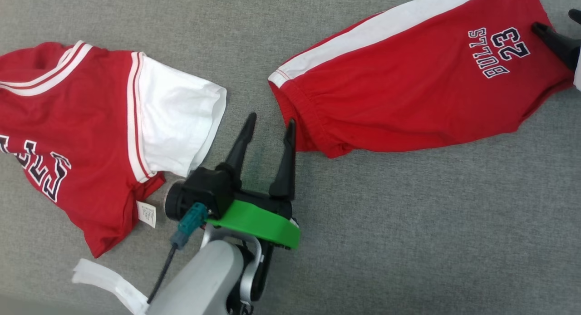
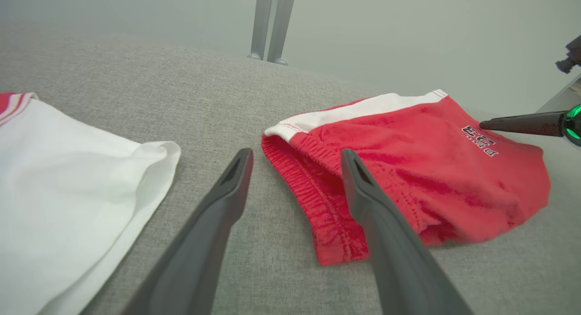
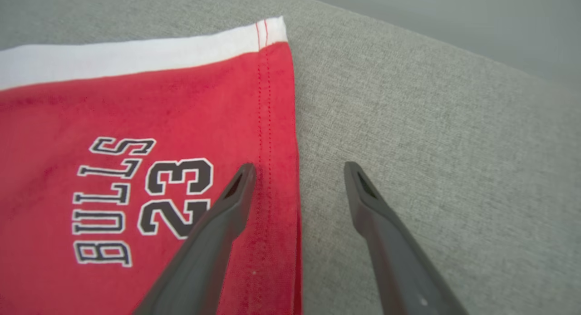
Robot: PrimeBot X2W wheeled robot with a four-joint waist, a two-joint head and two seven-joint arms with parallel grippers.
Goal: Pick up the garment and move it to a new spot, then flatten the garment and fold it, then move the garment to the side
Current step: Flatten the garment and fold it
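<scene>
My left gripper (image 1: 271, 120) has its two fingers spread wide, with nothing between them but the grey table cover (image 1: 408, 224). Just beside one finger is the waist end of the red shorts (image 1: 408, 92). Near the other finger is the white sleeve of a red shirt (image 1: 68, 138).

My right gripper (image 3: 299, 167) is spread wide too and holds nothing. One of its fingers is over the leg hem of the shorts, right by the "23". The other is over bare cover. I cannot tell if that first finger touches the cloth.

I count two grippers, four fingers, one pair of shorts and one shirt. The shorts lie stretched out between my two grippers.

The head view adds a small white tag (image 1: 146, 214) on the shirt's hem and one white strip (image 1: 109, 283) further back from my left fingers. The left wrist view adds two metal legs (image 2: 270, 24) beyond the table. The right wrist view brings the hem's red stitches up close.
</scene>
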